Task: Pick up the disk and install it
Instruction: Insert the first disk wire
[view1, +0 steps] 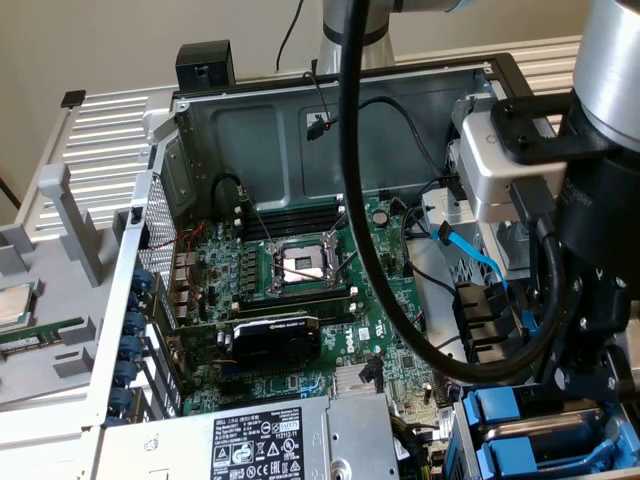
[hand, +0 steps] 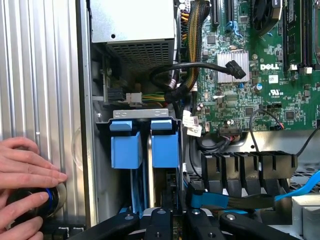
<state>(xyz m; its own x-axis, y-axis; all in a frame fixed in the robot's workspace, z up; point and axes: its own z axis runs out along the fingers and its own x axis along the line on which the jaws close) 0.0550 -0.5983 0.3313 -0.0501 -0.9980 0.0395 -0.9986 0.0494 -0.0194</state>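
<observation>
Ribbed grey tabletop carries an open computer case. Over its corner drive bay hangs the gripper; whether it is clamped or loose cannot be told. Just below, the disk stands upright in the bay in its blue carrier, beside a second blue carrier. Beyond lie the power supply and the motherboard. Outside the case, a hand rests on a round knob.

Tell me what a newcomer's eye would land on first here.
The green motherboard fills the middle of the open computer case in the exterior view, crossed by a thick black cable. In the wrist view, two bright blue drive carriers stand side by side in their bay, and a person's hand lies on the ribbed metal beside the case.
</observation>
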